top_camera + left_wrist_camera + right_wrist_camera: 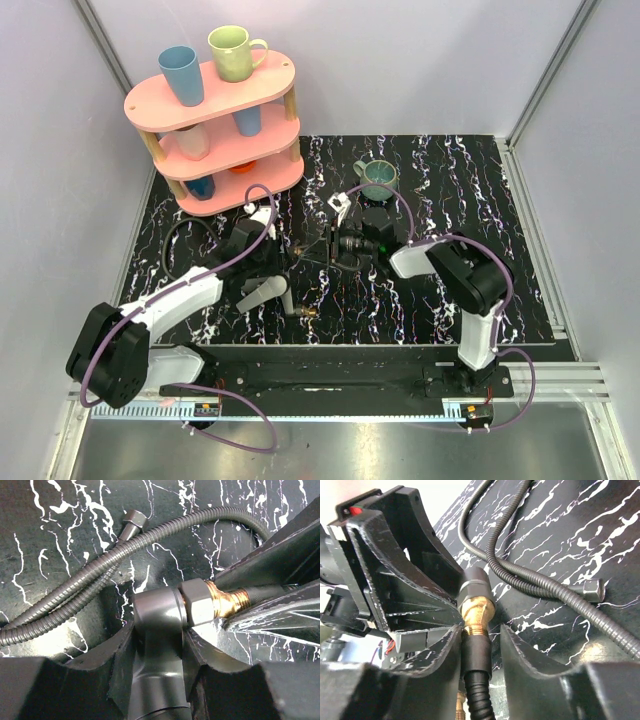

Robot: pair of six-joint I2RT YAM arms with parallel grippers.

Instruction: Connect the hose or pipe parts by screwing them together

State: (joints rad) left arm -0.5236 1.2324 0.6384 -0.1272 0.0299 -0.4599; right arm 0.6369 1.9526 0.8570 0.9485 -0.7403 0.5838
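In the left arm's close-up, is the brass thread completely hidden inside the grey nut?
No, bare brass thread shows between the grey nut and the black hose.

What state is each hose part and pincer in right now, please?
Left pincer, shut on grey handle.
Right pincer, open around black hose sleeve.
Brass fitting, at the handle's nut, threads showing.
Free hose end, lying loose, unconnected.
Teal mug, upright.
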